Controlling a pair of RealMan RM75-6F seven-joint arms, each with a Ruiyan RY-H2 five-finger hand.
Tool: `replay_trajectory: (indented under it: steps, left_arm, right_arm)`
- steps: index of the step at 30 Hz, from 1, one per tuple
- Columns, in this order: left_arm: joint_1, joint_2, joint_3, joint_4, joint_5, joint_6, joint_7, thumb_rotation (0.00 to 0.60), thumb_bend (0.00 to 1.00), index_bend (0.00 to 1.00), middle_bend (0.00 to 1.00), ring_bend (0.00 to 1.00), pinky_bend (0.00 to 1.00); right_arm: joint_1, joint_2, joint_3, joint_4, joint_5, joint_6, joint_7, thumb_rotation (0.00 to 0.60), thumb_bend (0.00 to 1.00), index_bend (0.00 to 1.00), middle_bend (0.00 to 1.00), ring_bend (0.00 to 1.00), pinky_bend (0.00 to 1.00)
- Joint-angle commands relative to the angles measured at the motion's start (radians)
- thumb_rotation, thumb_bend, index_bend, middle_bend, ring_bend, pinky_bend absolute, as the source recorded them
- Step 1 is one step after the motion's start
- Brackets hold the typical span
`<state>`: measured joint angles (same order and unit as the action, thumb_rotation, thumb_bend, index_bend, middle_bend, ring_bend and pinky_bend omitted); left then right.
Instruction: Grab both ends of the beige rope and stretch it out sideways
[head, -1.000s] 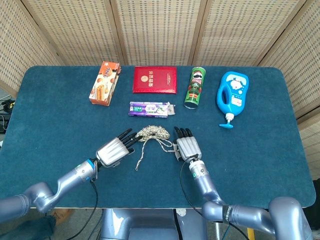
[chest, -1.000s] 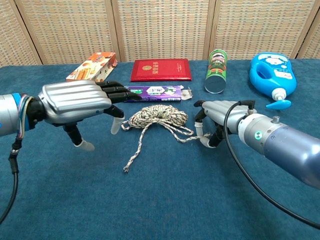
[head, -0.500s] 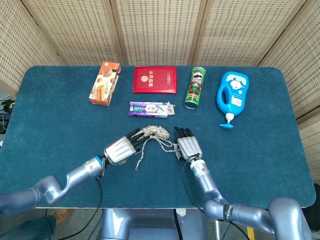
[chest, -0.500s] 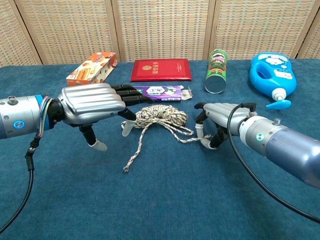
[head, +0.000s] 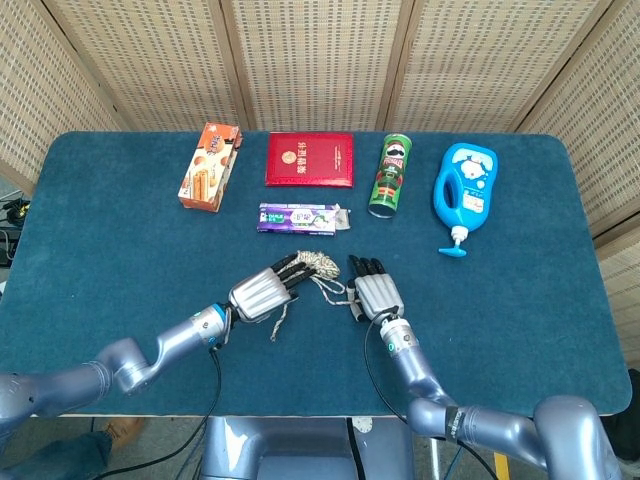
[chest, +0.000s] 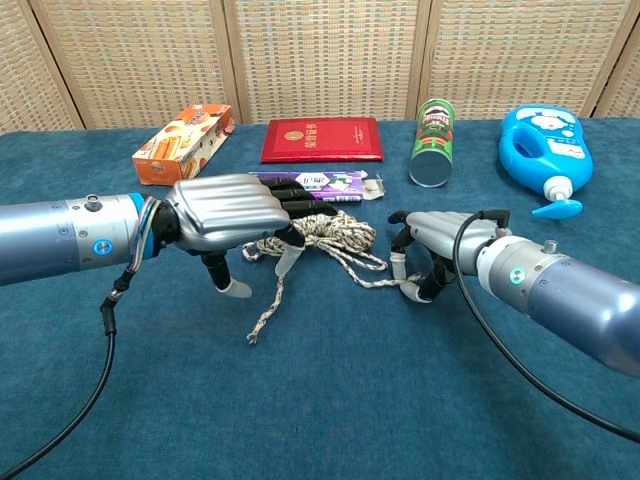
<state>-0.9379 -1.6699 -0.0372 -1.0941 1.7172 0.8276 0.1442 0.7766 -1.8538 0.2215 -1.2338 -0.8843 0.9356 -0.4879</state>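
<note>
**Two hands at one beige rope on the blue worktop**

There is one rope (chest: 325, 235), two hands, and five other things in a loose row at the back of the blue worktop (head: 120, 250): one orange snack box (head: 210, 166), one red booklet (head: 310, 159), one green can (head: 391, 175) lying on its side, one blue bottle (head: 465, 185) lying flat with its nozzle toward the robot, and one purple packet (head: 300, 218) just in front of the booklet.

The rope sits near the middle of the worktop, between the two hands. It is beige with darker flecks, twisted, and mostly bunched into a small coil. One loose end trails from the coil toward the near edge and lies free on the cloth (chest: 262, 322). Another strand runs from the coil to the right, toward the right hand.

The left hand (chest: 232, 212) is stretched flat over the left part of the coil, its dark fingers (chest: 300, 207) lying over the rope and its thumb pointing down beside the trailing strand; the fingers are apart and nothing is clearly gripped. The right hand (chest: 440, 240) is down on the worktop just right of the coil with its fingers curled in; the strand reaches its fingertips, but whether it is actually pinched there I cannot tell from either view.
</note>
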Motion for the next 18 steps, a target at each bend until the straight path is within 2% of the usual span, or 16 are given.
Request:
replay_trajectory:
  steps: [1,18]
  left_arm:
    - [-0.014,-0.016,0.009,0.019,-0.008,-0.013,-0.017,0.6,0.23,0.49,0.0,0.0,0.0]
    - [-0.054,-0.075,0.023,0.09,-0.041,-0.022,-0.039,0.6,0.27,0.53,0.0,0.0,0.0]
  right_arm:
    - [0.002,0.002,0.0,0.005,0.005,-0.007,-0.005,0.6,0.47,0.67,0.0,0.0,0.0]
    - [0.007,0.005,0.007,0.005,0.014,-0.021,0.0,0.6,0.47,0.67,0.0,0.0,0.0]
